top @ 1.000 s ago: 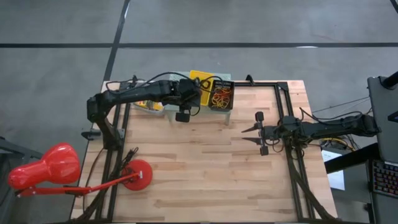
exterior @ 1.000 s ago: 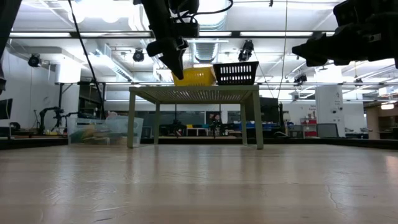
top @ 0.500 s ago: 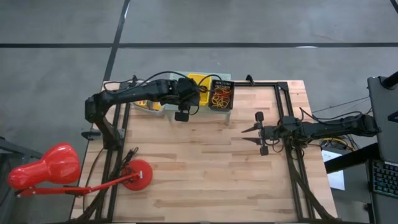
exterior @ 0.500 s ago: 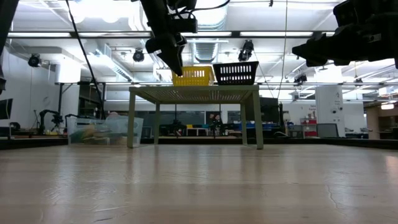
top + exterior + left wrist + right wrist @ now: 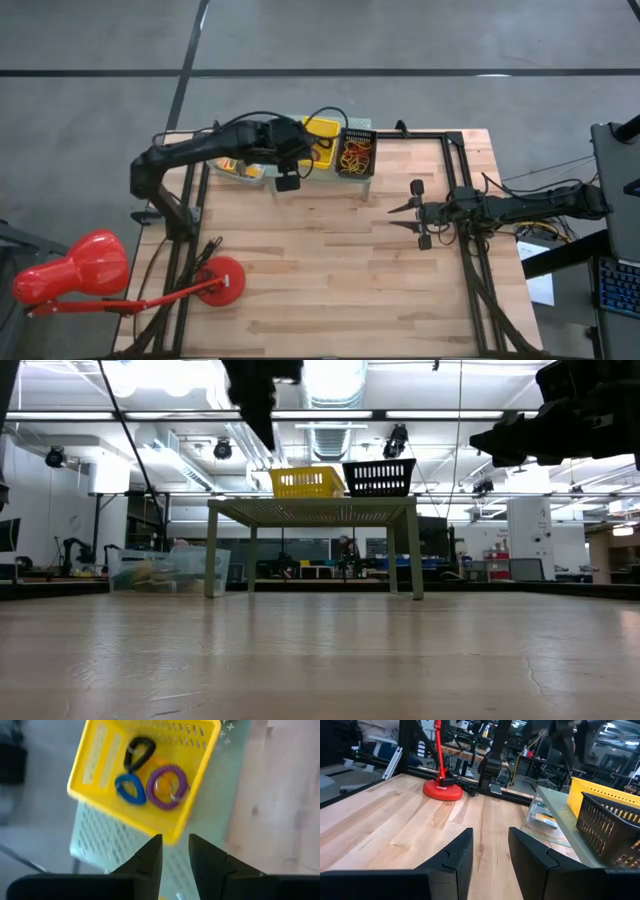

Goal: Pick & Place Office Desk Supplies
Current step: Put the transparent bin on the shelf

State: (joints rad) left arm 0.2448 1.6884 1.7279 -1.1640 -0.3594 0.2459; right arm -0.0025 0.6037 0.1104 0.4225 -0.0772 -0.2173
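Yellow basket (image 5: pixel 145 780) on mint-green perforated stand (image 5: pixel 100 850) at bench (image 5: pixel 330 260) far edge; inside: black loop (image 5: pixel 140 750), blue loop (image 5: pixel 131 790), purple coiled ring (image 5: pixel 167 786). Black basket (image 5: pixel 357 155) beside it, full of red, orange, yellow rubber bands (image 5: pixel 356 153). Left tool (image 5: pixel 175 851) above yellow basket's near edge, fingers parted, nothing between; since earlier frame, arm raised slightly and a little to left, basket now less covered. Right tool (image 5: pixel 490 845) over bench right side, fingers apart, empty, unmoved.

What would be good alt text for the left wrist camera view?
A yellow basket on a mint-green perforated stand holds black, blue and purple coil rings. The left end effector hangs above its near edge, fingers slightly apart and empty, wooden table alongside.
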